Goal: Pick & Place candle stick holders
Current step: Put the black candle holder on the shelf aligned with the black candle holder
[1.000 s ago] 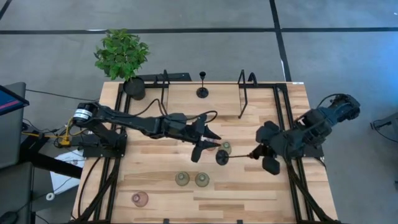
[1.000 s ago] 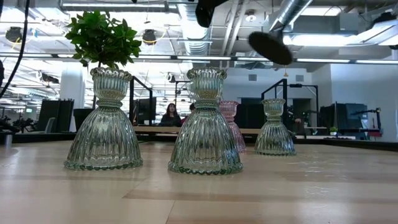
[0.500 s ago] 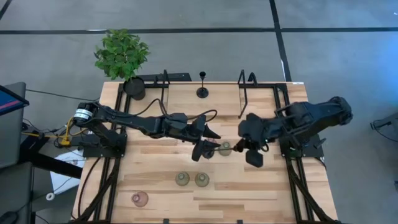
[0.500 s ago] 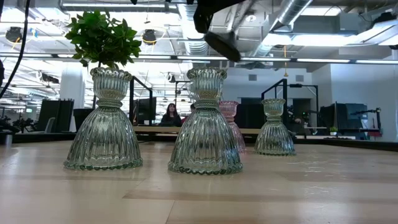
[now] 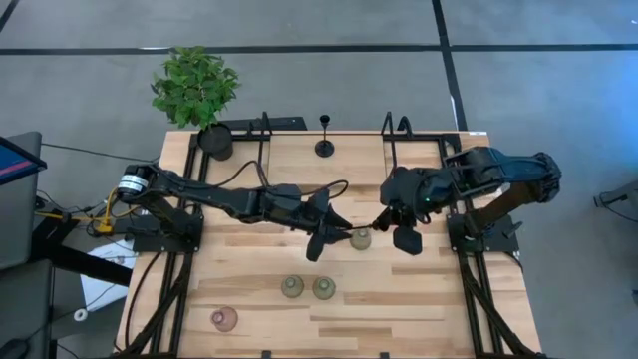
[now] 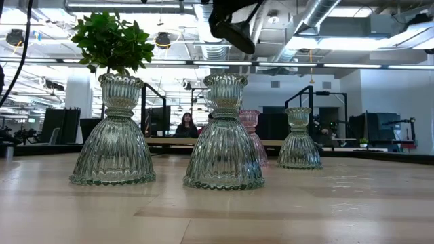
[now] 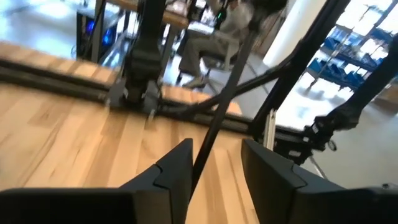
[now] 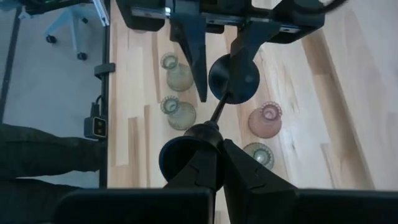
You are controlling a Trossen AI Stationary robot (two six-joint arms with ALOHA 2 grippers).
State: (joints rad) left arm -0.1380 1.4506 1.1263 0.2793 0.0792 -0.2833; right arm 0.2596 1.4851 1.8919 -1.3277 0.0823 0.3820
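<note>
Seven candle stick holders were out when I looked. One black candle stick holder (image 8: 233, 78) hung in the air over the middle of the table (image 5: 419, 299), lying roughly level between the two arms. It was thin-stemmed, with a broad round base at one end and a smaller cup at the other. The right gripper (image 8: 217, 152) had its fingers pinched together on the cup end. The left gripper (image 7: 214, 155) met it from the other side with its fingers (image 7: 177, 165) spread apart, the stem running through the gap without visibly touching either one. From table height only the dark disc of the holder showed, high above the glass pieces.

Just below that hand-over stood an olive glass holder (image 5: 361, 238) and a pink one, squat, bell-shaped and ribbed. Two more olive holders (image 5: 291, 287) stood side by side nearer the front edge, and another pink holder (image 5: 224, 319) of the same shape sat alone at the front left corner. Upright at the back edge, between the wire frames (image 5: 391, 150), stood the second black holder (image 5: 324, 148). A potted plant (image 5: 195, 88) occupied the back left corner.
</note>
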